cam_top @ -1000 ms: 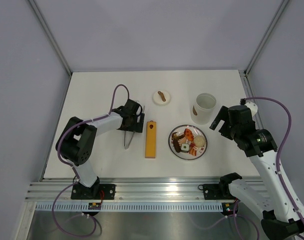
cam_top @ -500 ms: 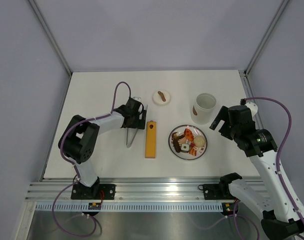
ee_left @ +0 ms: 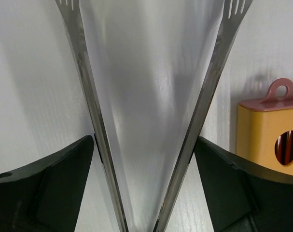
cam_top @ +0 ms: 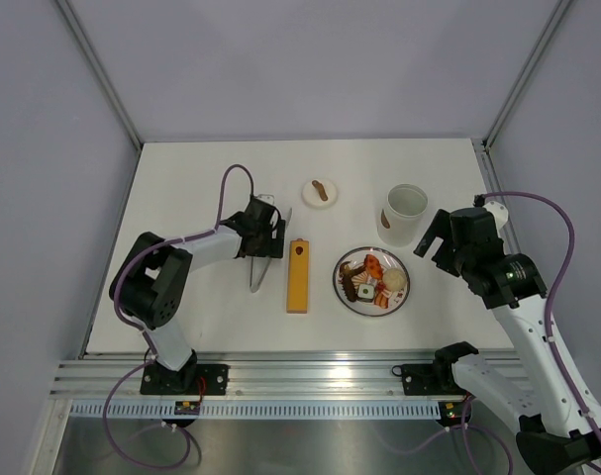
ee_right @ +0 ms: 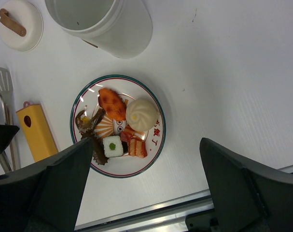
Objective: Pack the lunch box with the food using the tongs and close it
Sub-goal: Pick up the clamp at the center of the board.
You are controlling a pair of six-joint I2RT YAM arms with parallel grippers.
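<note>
Two grippers, both jaws wide. Lower centre of the overhead view: plate [cam_top: 337, 278] of food [cam_top: 374, 279], orange bar [cam_top: 297, 277] to its left. Left gripper [ee_left: 145, 145] straddles the tongs [ee_left: 88, 96] lying flat, fingers [ee_left: 54, 183] at both arms' outer edges; contact unclear. Right gripper [cam_top: 434, 237] holds nothing, beside the lunch box [cam_top: 404, 213], upright and uncovered, upper right. Lid [cam_top: 320, 191] upper centre.

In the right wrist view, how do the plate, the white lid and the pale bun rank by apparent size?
Largest: plate
Then: white lid, slightly cropped by the frame
Smallest: pale bun
</note>
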